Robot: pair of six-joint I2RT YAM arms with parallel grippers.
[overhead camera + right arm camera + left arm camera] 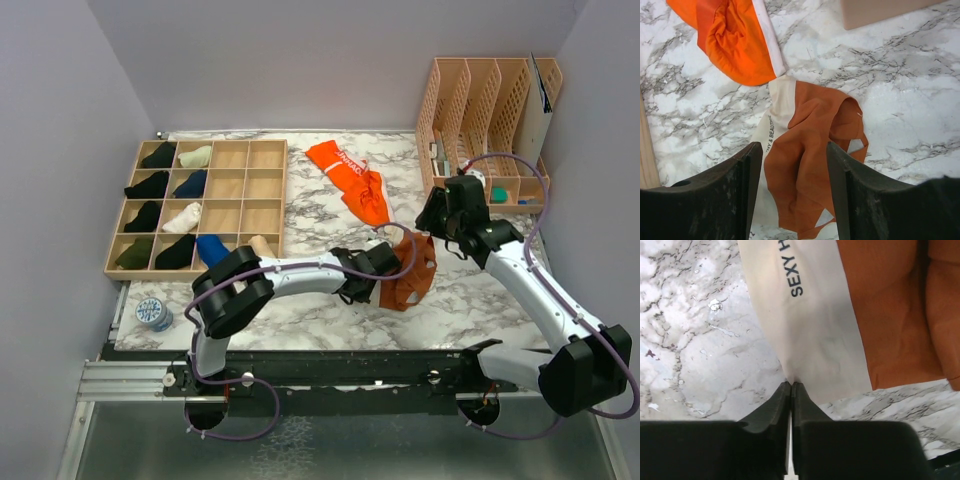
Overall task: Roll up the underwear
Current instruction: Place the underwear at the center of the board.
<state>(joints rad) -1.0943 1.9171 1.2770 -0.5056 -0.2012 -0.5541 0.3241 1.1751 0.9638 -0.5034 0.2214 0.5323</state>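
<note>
Your left pincer [791, 385] is pinching the very corner of the cream waistband [810, 325] of the rust-brown briefs [815, 130], which lie crumpled right of the tabletop's [300, 215] middle, toward its near edge (touching the orange briefs [735, 40] beyond). That bite looks shallow, so pull gently. Your right pincer [794, 150] hangs spread above the cloth; use it to flatten the fabric so the roll starts tight.

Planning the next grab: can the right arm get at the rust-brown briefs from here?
Likely yes: the right gripper hangs open over the rust-brown briefs, nothing between. The left gripper pinches only the waistband edge.
</note>
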